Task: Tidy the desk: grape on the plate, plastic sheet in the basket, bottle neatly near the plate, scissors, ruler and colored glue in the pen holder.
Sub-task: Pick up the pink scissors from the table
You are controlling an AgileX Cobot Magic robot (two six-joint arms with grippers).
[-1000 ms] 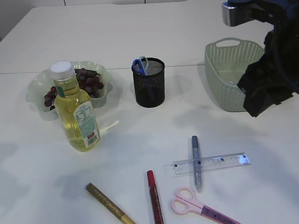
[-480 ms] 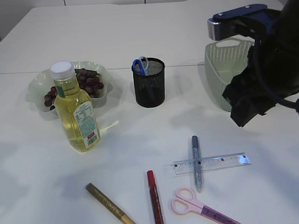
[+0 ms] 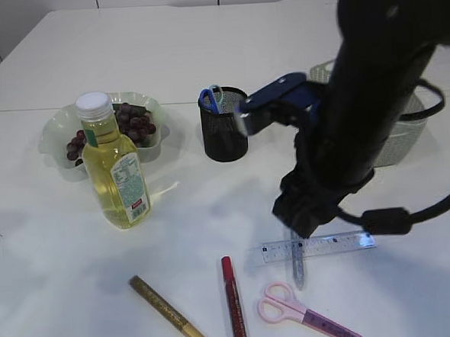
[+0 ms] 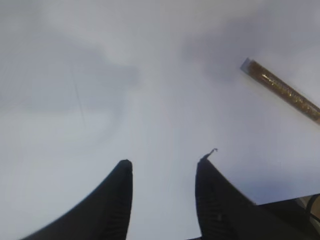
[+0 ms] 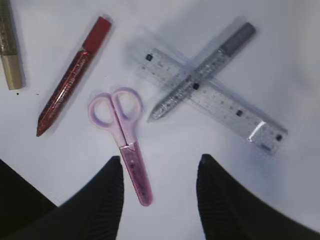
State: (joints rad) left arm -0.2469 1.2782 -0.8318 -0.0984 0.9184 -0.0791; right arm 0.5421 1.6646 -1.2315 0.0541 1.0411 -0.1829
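Note:
My right gripper is open above the table, the pink scissors' blade tip lying between its fingers below. Just beyond lie the clear ruler with a silver glue pen crossed over it, a red glue pen and a gold glue pen. My left gripper is open over bare table, with the gold glue pen at the upper right. Grapes sit on the pale green plate; the bottle stands in front of it. The plastic sheet is out of view.
The black mesh pen holder holds blue scissors. My right arm covers much of the green basket at the right. Near the front edge lie the pink scissors and the red glue pen.
My right arm has swung left and down from the basket to above the ruler and pink scissors. The left gripper has stayed put.

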